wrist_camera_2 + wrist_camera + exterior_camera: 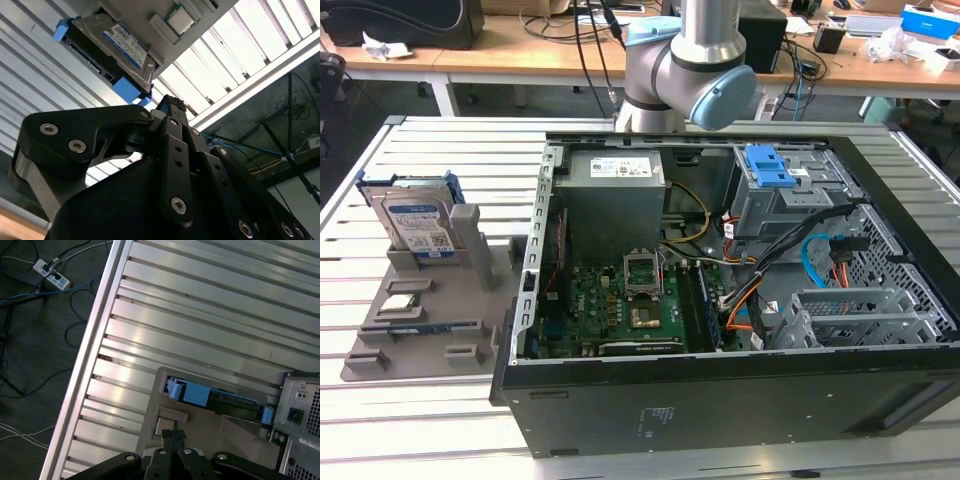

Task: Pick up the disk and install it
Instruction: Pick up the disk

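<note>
Closest to us in both wrist views, the gripper [171,103] [173,434] has its black fingers [172,122] pressed together on nothing, and we see it apart from the disk [415,225] [117,47] [215,397]. We find the disk standing on edge in its blue frame [127,90], label face showing. It is slotted in a grey holder [470,300] on the slatted metal table [440,150], just off the open computer case [720,400] on the exterior view's left. A small square chip [179,19] lies on the same holder, also outside the case. Inside the case a blue latch [770,165] sits on the grey drive bay [760,215], and the arm [695,75] rises behind the case.
</note>
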Robot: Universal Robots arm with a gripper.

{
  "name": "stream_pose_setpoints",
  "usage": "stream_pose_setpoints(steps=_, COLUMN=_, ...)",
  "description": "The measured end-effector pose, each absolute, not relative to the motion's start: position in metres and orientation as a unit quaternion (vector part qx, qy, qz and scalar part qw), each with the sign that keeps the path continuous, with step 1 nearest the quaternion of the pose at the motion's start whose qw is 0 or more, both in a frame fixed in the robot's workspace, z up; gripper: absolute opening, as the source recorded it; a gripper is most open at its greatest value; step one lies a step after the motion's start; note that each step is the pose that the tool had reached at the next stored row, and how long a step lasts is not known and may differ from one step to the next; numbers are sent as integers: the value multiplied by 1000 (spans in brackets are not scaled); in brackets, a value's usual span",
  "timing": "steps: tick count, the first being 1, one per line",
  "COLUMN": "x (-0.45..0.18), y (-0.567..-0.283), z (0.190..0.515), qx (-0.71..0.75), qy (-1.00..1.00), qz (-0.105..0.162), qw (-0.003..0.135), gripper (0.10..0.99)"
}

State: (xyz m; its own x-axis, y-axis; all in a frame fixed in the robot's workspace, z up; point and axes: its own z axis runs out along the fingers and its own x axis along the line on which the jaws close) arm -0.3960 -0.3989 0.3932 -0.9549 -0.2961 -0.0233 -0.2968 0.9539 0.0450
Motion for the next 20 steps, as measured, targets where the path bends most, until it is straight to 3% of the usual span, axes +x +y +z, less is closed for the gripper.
stream_pose_setpoints(steps=20, x=-396, y=-399, z=393, qx=-282, qy=959, qz=25, qw=5, gripper=106)
